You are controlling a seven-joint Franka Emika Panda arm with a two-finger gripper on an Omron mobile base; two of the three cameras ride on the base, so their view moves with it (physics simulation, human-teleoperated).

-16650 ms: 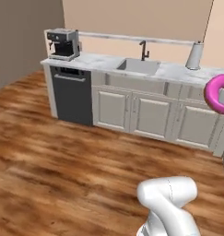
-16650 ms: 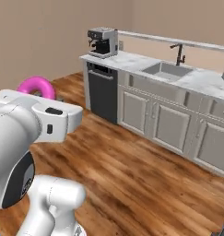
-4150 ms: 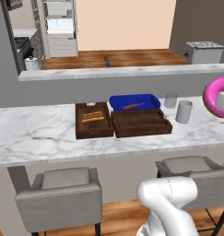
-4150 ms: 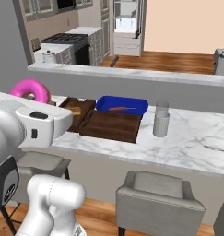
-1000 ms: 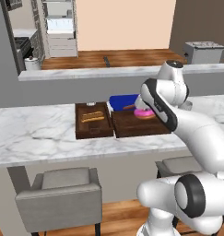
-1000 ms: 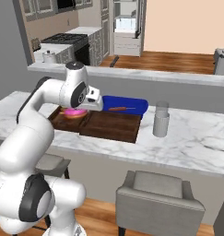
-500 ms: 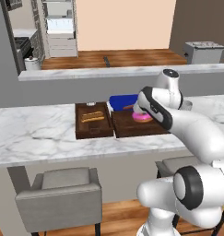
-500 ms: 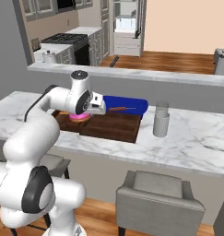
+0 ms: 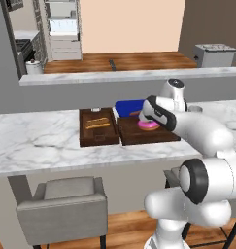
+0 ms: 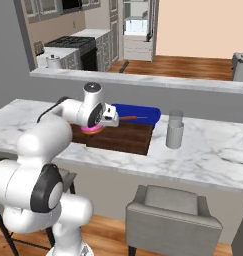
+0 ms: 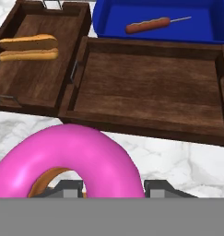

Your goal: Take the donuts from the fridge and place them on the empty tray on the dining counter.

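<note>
The gripper (image 11: 111, 188) is pinching the pink donut (image 11: 67, 163), carrying it low at the near rim of the empty tray (image 11: 150, 80), whose long axis is running side to side on the table (image 9: 37, 141). Judging from the hand view, the tray floor is lying just ahead of the donut, so a short forward reach is remaining. One donut, three trays and one cup (image 10: 174, 130) are showing.

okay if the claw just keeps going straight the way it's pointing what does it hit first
Most likely the marble just short of the empty tray. The claw, shut on the pink donut, looks along its line into that bare marble, nothing between. How far off is hard to judge.
</note>
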